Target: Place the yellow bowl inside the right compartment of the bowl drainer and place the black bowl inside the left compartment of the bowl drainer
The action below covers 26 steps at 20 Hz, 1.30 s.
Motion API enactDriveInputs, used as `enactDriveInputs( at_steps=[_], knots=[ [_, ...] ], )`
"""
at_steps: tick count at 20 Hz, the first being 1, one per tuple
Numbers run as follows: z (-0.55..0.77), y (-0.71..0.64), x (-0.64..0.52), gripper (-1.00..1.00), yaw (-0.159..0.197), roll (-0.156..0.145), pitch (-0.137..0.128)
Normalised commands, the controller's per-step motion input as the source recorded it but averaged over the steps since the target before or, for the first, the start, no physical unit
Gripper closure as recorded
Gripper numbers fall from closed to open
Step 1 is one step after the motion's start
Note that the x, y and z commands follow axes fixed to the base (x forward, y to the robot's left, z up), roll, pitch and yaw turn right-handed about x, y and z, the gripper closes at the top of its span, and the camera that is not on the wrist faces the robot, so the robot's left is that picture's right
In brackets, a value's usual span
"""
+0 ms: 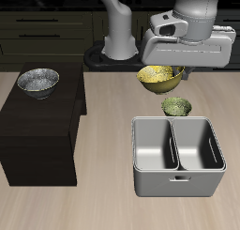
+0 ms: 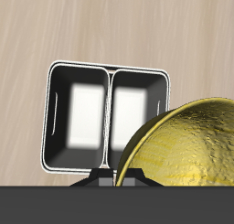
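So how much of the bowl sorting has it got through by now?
Nothing is placed yet: both wells of the drainer look empty. In hand: the gripper carries the yellow bowl in the air, behind the drainer. Left: lowering it into the right well, then fetching the black bowl from the dark cabinet for the left well.

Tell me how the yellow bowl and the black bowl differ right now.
The yellow bowl hangs tilted in the air under the gripper, above the table; the black bowl sits upright on the dark cabinet. The yellow bowl is bright yellow and narrower; the black bowl is wider and speckled grey inside. Both are round, and neither is in the bowl drainer yet.
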Motion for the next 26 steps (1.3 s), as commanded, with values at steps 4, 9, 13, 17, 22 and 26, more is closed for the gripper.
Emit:
enactDriveInputs(
  at_steps=[4, 9, 13, 17, 22, 26],
  knots=[
    [-0.13, 0.08, 0.22, 1.0, -0.005, -0.013, 0.034],
    [-0.2, 0.1, 0.06, 1.0, -0.001, 0.009, 0.022],
    [-0.31, 0.11, 0.02, 1.0, -0.015, 0.017, 0.043],
    [-0.23, 0.02, 0.07, 1.0, 0.006, -0.008, 0.025],
    [-0.32, -0.03, 0.02, 1.0, -0.006, 0.0, 0.034],
    [-0.21, -0.03, -0.02, 1.0, 0.011, 0.015, 0.016]
  ],
)
